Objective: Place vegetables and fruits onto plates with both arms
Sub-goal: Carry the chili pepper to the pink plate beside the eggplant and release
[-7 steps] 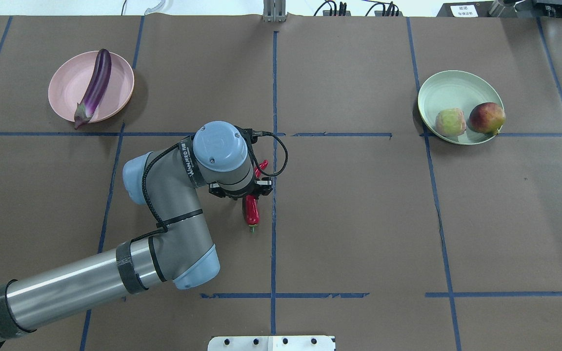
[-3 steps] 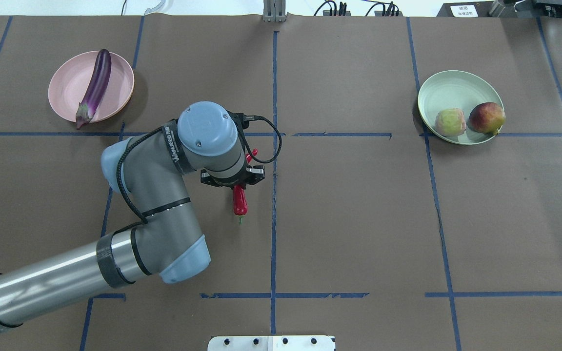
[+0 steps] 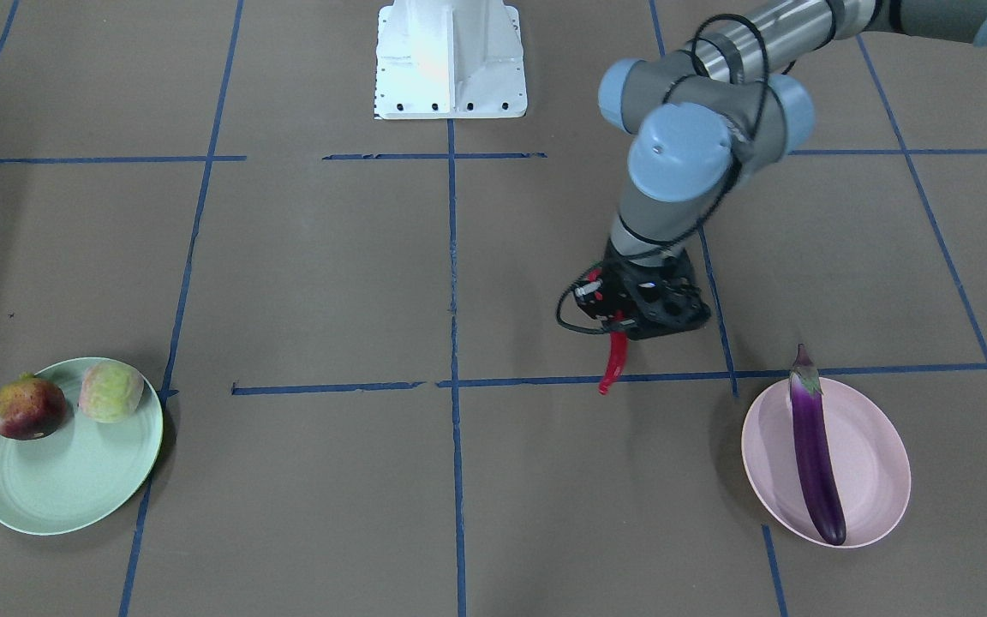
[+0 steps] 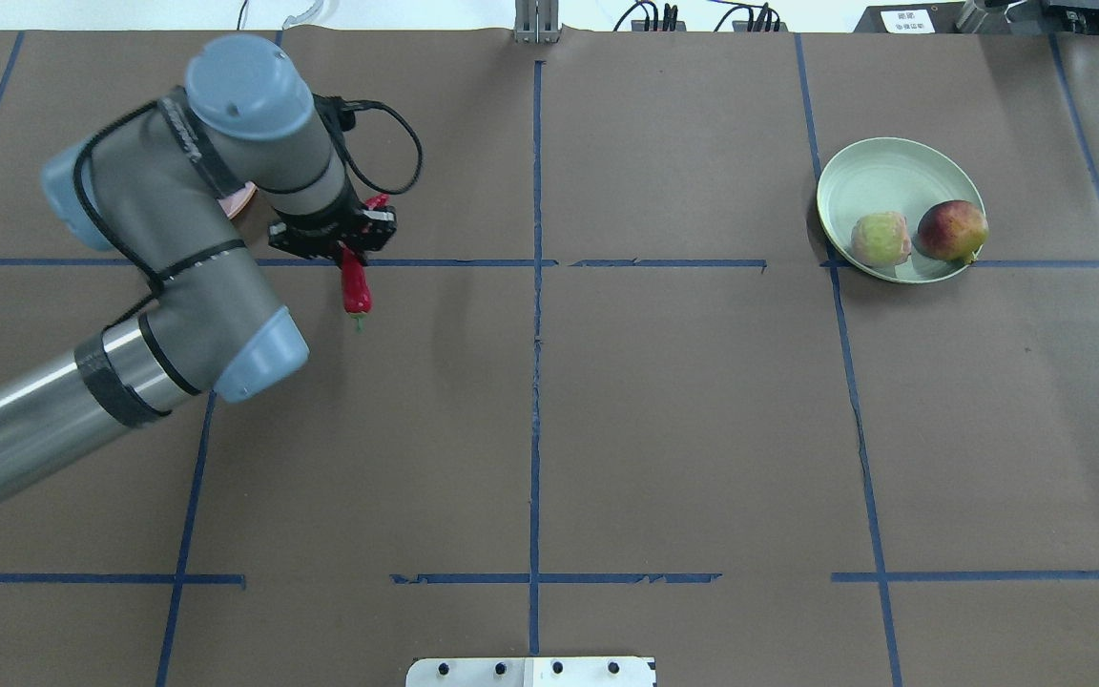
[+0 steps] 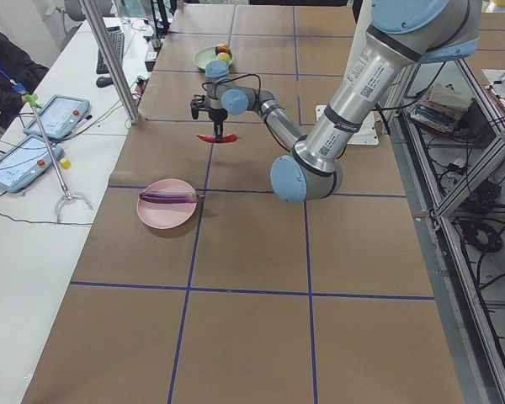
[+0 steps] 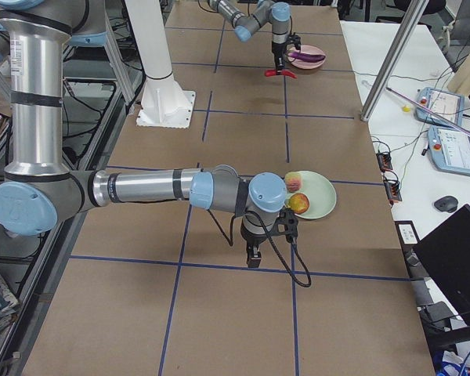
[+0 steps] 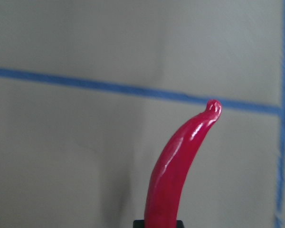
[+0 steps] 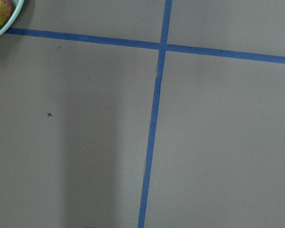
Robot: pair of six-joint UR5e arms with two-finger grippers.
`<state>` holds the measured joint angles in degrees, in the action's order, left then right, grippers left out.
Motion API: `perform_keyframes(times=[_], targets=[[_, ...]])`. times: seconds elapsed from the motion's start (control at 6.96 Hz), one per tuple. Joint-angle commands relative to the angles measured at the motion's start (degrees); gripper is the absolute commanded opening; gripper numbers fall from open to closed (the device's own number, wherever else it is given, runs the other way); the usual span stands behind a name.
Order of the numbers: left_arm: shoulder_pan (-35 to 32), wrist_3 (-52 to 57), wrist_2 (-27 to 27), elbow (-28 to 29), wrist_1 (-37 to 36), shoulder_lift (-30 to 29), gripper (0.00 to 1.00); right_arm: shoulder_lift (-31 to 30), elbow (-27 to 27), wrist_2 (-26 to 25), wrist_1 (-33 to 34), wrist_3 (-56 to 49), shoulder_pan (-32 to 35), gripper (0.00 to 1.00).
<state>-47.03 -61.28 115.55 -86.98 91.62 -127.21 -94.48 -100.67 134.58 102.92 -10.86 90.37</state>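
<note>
The red chili pepper [image 3: 615, 364] is pinched in the left gripper [image 3: 622, 330], clear of the tabletop [image 4: 702, 429], with a long curved part jutting out past the fingers. How steeply it tilts is hard to judge, since the views disagree. The pink plate [image 3: 879, 446] lies near this gripper, off to its outer side and a little farther from the robot's base. The purple eggplant [image 3: 815, 446] lies on it lengthwise, its capped end past the rim on the side nearer the gripper.

Well away from that gripper, at the far end of the tabletop, the green plate [image 4: 883, 176] carries both the dark red-and-yellow fruit [image 4: 952, 230] and the pale peach-like fruit [image 4: 881, 239], which sit just beside each other. So the fruit half looks finished and one vegetable is placed. In my judgement only the chili is left: it has to be carried over the pink plate and let go beside the eggplant.

The right gripper [image 6: 254, 254] shows only in the right-side view, near the green plate, and its fingers are spread. Its own camera shows bare tabletop and a corner of the plate. In the overhead view the left arm hides nearly all of the pink plate and the whole eggplant. The left wrist camera shows only the chili's curled tip half.
</note>
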Motion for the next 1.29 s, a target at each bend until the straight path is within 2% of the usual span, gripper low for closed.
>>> perform_keyframes(times=[0.0, 0.14, 0.29, 0.43, 0.57, 0.72, 0.86, 1.01, 1.15], targets=[[-10.3, 16.8, 2.8, 12.0, 2.8, 0.6, 0.00, 0.0, 0.0, 0.1, 0.0, 0.0, 0.0, 1.00], [-11.7, 18.9, 3.8, 17.1, 4.9, 0.4, 0.04, -0.1, 0.0, 0.1, 0.0, 0.0, 0.0, 1.00], [-11.7, 18.4, 3.8, 20.1, 8.1, 0.2, 0.42, -0.1, 0.0, 0.1, 0.0, 0.0, 0.0, 1.00], [-11.7, 19.0, 3.9, 20.4, 9.1, -0.1, 0.99, 0.0, 0.0, 0.1, 0.0, 0.0, 0.0, 1.00], [-11.8, 19.1, 6.2, 19.8, 9.3, -0.1, 1.00, 0.0, 0.0, 0.0, 0.0, 0.0, 0.0, 1.00], [-14.3, 22.3, 12.0, 19.1, 8.9, 0.6, 1.00, 0.0, 0.0, 0.0, -0.1, 0.0, 0.0, 1.00], [-17.4, 31.0, 14.9, 14.9, 8.6, 4.9, 1.00, 0.0, 0.0, -0.1, -0.1, 0.0, 0.0, 1.00], [-21.7, 36.2, 15.9, 8.8, 8.5, 11.1, 1.00, 0.0, 0.0, -0.3, -0.1, 0.0, 0.0, 1.00], [-25.2, 39.4, 18.5, 5.4, 6.8, 14.4, 1.00, 0.0, 0.0, -0.3, -0.1, 0.0, 0.0, 1.00]])
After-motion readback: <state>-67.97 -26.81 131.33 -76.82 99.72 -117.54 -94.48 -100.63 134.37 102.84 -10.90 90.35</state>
